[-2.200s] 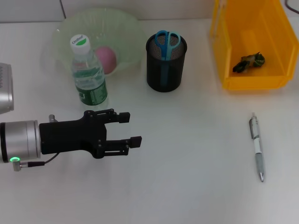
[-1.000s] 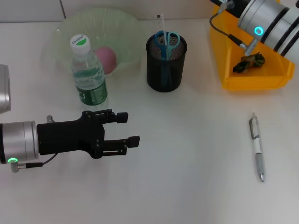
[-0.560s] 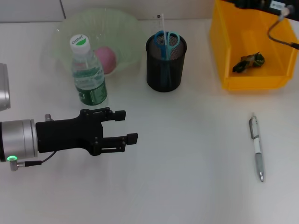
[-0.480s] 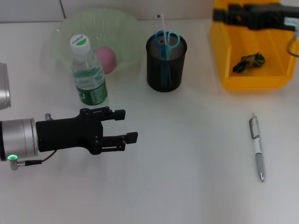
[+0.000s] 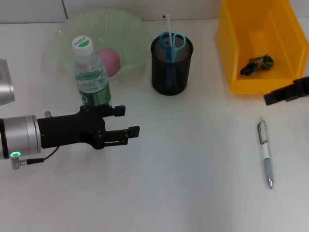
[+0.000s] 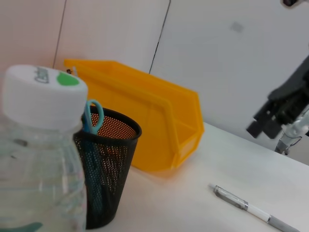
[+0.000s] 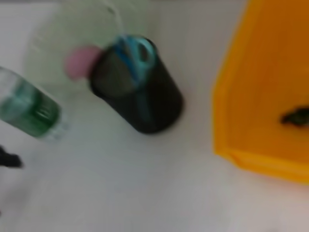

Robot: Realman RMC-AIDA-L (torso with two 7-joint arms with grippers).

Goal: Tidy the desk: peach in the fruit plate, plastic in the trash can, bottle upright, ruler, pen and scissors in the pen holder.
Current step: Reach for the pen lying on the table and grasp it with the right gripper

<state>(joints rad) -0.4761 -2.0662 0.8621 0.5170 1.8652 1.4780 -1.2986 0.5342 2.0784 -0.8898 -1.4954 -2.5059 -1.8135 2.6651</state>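
Observation:
The water bottle (image 5: 91, 77) stands upright in front of the pale green fruit plate (image 5: 130, 29), which holds the pink peach (image 5: 109, 61). The black mesh pen holder (image 5: 171, 65) holds blue scissors (image 5: 172, 42) and a clear ruler (image 5: 166, 21). The silver pen (image 5: 265, 152) lies on the table at the right. The yellow bin (image 5: 231, 48) holds crumpled dark plastic (image 5: 257, 64). My left gripper (image 5: 126, 121) is open and empty, just in front of the bottle. My right gripper (image 5: 288, 92) shows at the right edge, in front of the bin and above the pen.
The left wrist view shows the bottle cap (image 6: 43, 96) close up, the pen holder (image 6: 106, 169), the bin (image 6: 145, 116), the pen (image 6: 256, 210) and the right gripper (image 6: 282, 104) farther off. The right wrist view shows the holder (image 7: 140, 92) and bin (image 7: 270, 96).
The ruler now stands in the pen holder. The right arm has swept from above the bin to its front, near the pen. The left gripper has shifted slightly back toward the bottle.

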